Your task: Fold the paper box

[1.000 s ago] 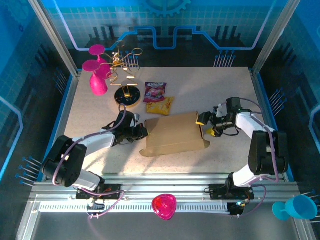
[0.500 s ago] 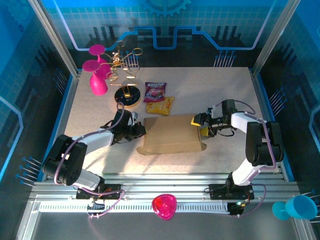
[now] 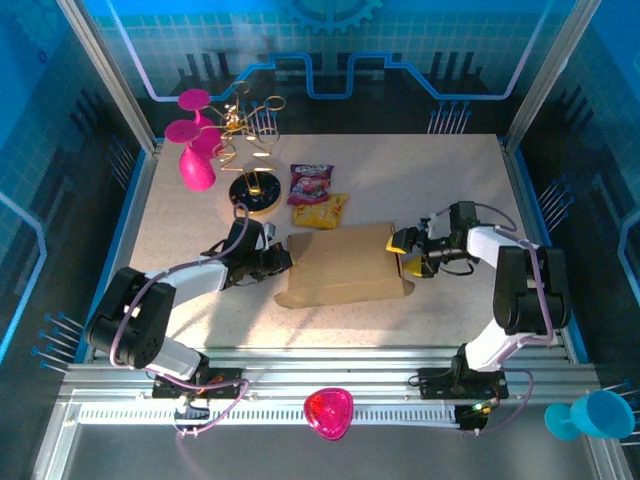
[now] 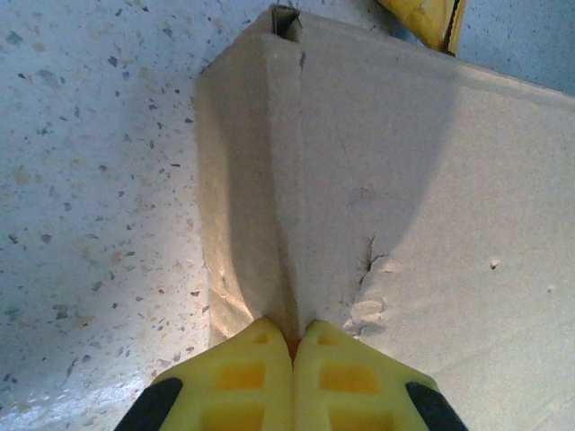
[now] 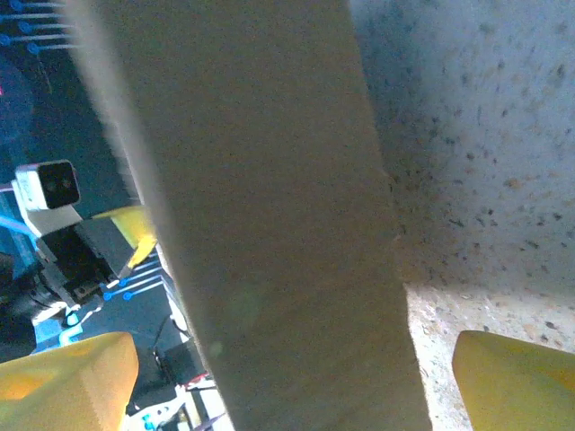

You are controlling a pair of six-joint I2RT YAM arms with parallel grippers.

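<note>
The brown paper box (image 3: 345,265) lies in the middle of the table as a shallow folded shape. My left gripper (image 3: 283,260) is shut at its left edge. In the left wrist view the yellow fingertips (image 4: 260,355) press together against a raised crease of the paper box (image 4: 404,180). My right gripper (image 3: 405,252) stands open at the box's right end. In the right wrist view a cardboard panel of the paper box (image 5: 269,224) rises between the wide-apart fingers (image 5: 517,377) of the right gripper (image 5: 296,382), with a gap on both sides.
A pink snack packet (image 3: 312,184) and a yellow one (image 3: 322,211) lie just behind the box. A gold wire stand on a black base (image 3: 252,193) and pink vases (image 3: 195,165) sit at the back left. A pink bowl (image 3: 328,413) and a blue cup (image 3: 598,415) rest by the front rail.
The right gripper has come a little to the left against the box's right end, and the box has shifted slightly left. The left gripper has stayed shut at the left edge.
</note>
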